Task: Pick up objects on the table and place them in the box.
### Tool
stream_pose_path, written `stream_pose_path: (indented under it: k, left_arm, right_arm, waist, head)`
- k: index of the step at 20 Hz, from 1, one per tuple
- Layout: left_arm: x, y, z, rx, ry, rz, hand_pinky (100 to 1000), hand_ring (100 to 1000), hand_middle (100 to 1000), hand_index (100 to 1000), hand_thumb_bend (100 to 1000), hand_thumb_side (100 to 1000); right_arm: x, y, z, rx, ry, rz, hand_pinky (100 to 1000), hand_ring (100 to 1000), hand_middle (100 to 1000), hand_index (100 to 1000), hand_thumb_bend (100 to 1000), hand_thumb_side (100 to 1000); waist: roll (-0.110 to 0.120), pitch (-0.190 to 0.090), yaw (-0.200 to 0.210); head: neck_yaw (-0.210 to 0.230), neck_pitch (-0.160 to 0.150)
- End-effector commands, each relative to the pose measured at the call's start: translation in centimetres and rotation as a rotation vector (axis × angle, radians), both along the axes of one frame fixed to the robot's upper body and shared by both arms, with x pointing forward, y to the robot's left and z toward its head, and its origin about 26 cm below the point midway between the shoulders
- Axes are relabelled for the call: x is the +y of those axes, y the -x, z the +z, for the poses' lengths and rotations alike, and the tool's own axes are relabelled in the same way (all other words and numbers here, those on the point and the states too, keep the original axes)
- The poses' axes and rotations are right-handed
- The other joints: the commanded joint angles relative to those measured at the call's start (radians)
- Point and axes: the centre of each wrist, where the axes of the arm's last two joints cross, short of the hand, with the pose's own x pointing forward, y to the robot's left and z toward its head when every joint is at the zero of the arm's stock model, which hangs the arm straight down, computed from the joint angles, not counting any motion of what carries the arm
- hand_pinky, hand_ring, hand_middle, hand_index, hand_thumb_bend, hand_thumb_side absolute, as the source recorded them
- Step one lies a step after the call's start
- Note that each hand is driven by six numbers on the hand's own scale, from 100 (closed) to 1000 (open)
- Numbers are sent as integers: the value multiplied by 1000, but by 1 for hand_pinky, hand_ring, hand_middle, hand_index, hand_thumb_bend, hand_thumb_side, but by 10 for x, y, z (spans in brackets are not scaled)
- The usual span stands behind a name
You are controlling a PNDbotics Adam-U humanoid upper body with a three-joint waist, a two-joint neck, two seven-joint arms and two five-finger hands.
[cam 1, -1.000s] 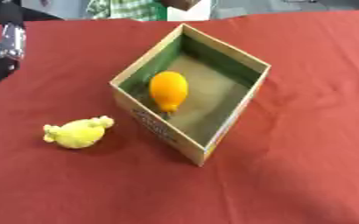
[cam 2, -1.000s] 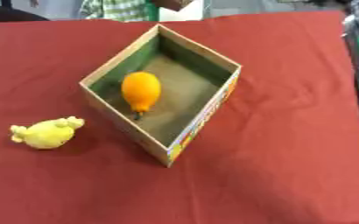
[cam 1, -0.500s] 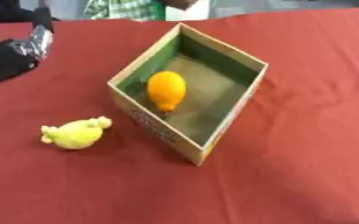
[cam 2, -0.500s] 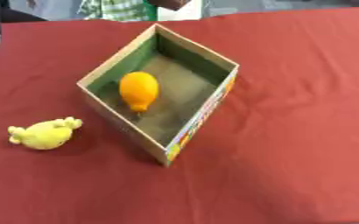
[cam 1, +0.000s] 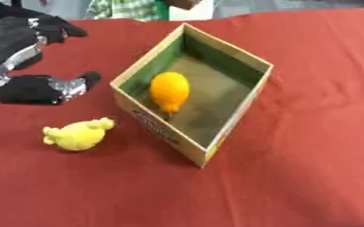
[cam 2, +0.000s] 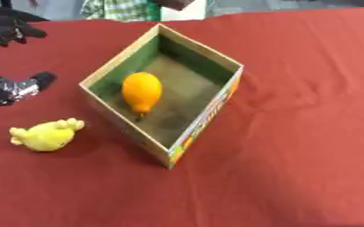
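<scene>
Cardboard box (cam 1: 235, 119) sits open-topped on the red tablecloth (cam 1: 309, 168), holding one orange fruit-shaped object (cam 1: 170, 90) on its floor near the left wall. Outside, just left of the box, lies a yellow plush toy (cam 1: 78, 135). Above it, the left hand (cam 1: 29, 57) hovers spread, holding nothing.
</scene>
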Motion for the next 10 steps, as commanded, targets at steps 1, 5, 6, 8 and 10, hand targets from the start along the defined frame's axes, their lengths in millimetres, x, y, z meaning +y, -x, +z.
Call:
stream_pose_path:
  k: [1,5,6,8,10]
  left_arm:
    - [5,5,14,43,-100,38,724,802,838,942,466,952]
    - [8,6,9,129,-156,59,745,824,861,987,506,907]
    - [8,6,8,153,-163,63,759,835,873,1000,498,876]
    - [9,6,3,215,-169,69,789,858,898,1000,468,839]
    - [10,5,-2,272,-170,77,821,882,919,1000,450,786]
  right_arm:
    - [-2,5,6,-32,-14,-7,804,824,790,946,100,972]
    - [-1,4,1,-21,-31,-13,804,821,788,943,100,976]
    - [-1,4,1,-20,-33,-14,804,821,788,943,100,976]
    - [-1,4,-1,-15,-36,-15,804,820,788,943,100,978]
    - [0,4,-2,-11,-37,-16,804,820,788,943,100,980]
  waist:
    - [-2,-15,2]
    - [-2,-14,2]
    - [-2,-14,2]
    - [-1,-13,1]
    - [-1,-13,0]
  head:
    - [-1,8]
    - [-3,5]
    - [-3,4]
    - [-3,2]
    - [-3,1]
